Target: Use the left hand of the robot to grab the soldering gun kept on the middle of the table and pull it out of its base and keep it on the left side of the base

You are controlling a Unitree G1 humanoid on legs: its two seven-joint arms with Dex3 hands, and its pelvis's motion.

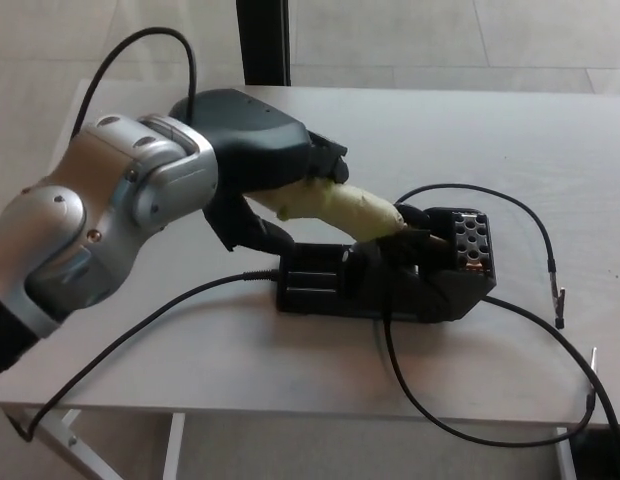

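The left hand [260, 175] is seen still open around the pale handle of the soldering gun [335, 205], with the fingers wrapped over the top of the handle and the thumb standing apart below it. The handle is covered at its left end, and the rest of it slopes down to the right. The gun's dark front end is seated in the base [390, 280], so the tool is not yet drawn out. The base is a black block standing near the middle of the table [510, 130], with a perforated holder at its right end and a flat slotted part at its left end.

The silver forearm [100, 230] reaches in from the left and covers much of the table's left side. A black cable [150, 325] runs from the left end of the base toward the near left corner of the table. Another black cable [530, 220] loops from the base out to the right and round along the near edge. The right hand is not seen.
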